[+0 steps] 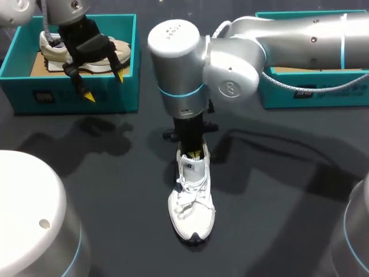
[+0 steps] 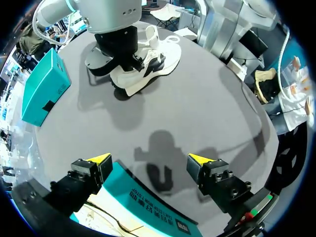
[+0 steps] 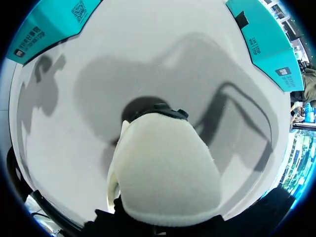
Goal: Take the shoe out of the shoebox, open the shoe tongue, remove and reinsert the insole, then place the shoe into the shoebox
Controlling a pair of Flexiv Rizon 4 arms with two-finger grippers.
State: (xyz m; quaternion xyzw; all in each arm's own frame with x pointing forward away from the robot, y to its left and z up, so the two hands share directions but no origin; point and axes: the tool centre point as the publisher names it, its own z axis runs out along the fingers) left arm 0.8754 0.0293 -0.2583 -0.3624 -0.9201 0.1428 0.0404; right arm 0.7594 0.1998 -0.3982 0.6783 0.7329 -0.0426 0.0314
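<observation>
The dark worktop is carrying two teal boxes at its far edge and one shoe out in the open. My right arm is coming in from the right and reaching past the middle, while my left arm is hanging over the far left corner. The left shoebox is holding a beige shoe; the right shoebox is sitting half hidden behind my right arm. The white shoe is standing sole down in the middle of the worktop, well apart from both boxes, its long axis running far to near, with the toe pointing near and the heel far. My right claw is dipping straight down into the shoe's opening at the heel end; I cannot tell whether it is gripping anything, as my right wrist view is showing only a pale padded part of the shoe filling the space ahead. My left claw is hovering wide and holding nothing over the near wall of the left shoebox. I am judging that the insole or tongue work is in hand: I should be pulling slowly along the shoe's length, watching that the shoe is not rising with the claw, and bringing the left claw over to pin the toe if it is.
</observation>
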